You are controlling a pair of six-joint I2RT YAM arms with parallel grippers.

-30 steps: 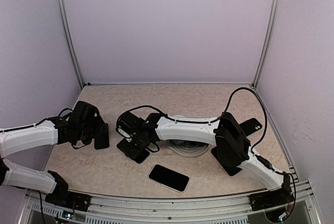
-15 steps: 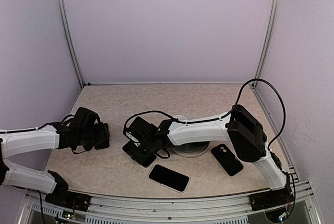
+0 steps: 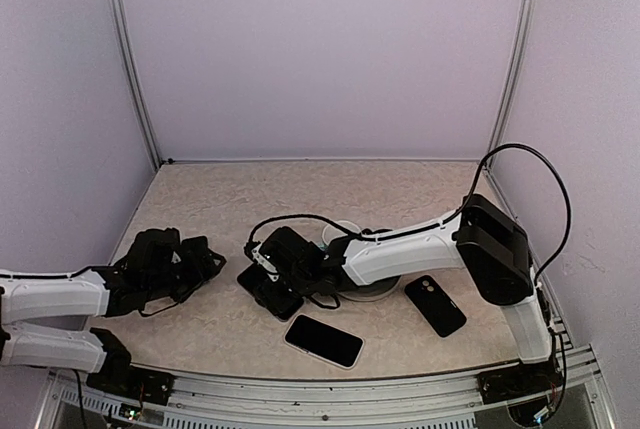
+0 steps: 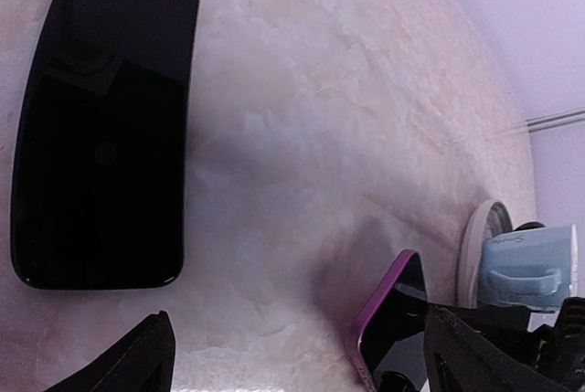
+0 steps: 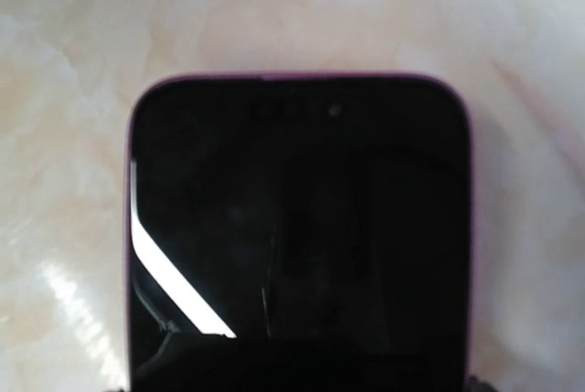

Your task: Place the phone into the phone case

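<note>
Beige, marbled tabletop (image 3: 380,194) boxed in by pale lilac walls (image 3: 320,49). At frame centre, the right gripper (image 3: 270,287) has its jaws clamped on the purple-edged phone (image 5: 302,246). At lower left, the left gripper (image 4: 306,360) has its jaws wide apart. The phone case (image 3: 435,305) lies lower right.

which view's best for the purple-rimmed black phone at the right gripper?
Right wrist: the purple-rimmed black phone fills the frame, screen up, rim clear. Left wrist catches only one corner. Top external shows a dark slab partly under the right gripper.
</note>
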